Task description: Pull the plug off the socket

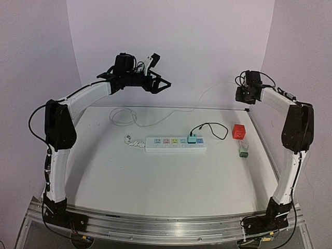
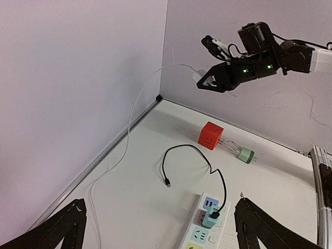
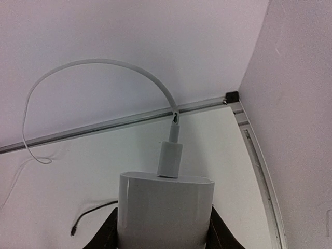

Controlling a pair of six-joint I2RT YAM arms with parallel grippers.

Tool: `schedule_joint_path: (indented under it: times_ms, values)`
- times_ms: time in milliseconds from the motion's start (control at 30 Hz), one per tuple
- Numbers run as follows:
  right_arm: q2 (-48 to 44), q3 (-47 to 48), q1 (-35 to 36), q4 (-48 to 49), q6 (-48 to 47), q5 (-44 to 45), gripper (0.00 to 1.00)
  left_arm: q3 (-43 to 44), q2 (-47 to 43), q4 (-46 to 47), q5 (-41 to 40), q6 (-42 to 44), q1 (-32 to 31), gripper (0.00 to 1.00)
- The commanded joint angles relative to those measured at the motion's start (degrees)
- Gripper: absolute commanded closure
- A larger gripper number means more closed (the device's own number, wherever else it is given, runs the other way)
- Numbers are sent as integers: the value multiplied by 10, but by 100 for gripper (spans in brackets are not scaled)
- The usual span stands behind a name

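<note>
White tabletop [image 1: 129, 171] bore the long white power strip [image 1: 175, 144] with a teal plug [image 1: 192, 138] seated; left gripper [image 1: 160, 83] gaped empty, right gripper [image 2: 207, 82] clamped a white charger block [image 3: 166, 212].

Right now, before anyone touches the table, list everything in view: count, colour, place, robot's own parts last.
power strip: one, white, middle of the table, its cord curled at its left end
small charger: one, mint green, plugged in near the strip's right end
black cable: one, black, loops from the small charger over the table
cube: one, red, right of the strip
loose plug: one, green and clear, beside the cube, on its near side
big charger: one, white, in the right hand, off the table
long cable: one, white, from the big charger down to the table's back left
left hand: one, black, open, empty, raised back left
right hand: one, black, closed on the big charger, raised back right
</note>
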Motion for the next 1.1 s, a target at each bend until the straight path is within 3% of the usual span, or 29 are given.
schedule_joint_path:
  times_ms: [0, 300, 600, 933, 1067]
  values:
    - [-30, -44, -56, -64, -11, -16, 100, 13, -37, -17, 11, 22, -1, 1]
    - [-85, -190, -134, -84, -49, -109, 100, -10, -48, -33, 25, 26, -1, 1]
    - [-71, -267, -144, -107, -98, -145, 100, -14, -50, -40, 31, 22, -1, 1]
    - [-21, -253, -145, -119, -159, -127, 99, -19, -50, -38, 32, 19, -1, 1]
    - [-9, -262, -145, -120, -164, -116, 92, -19, -50, -38, 32, 19, -1, 1]
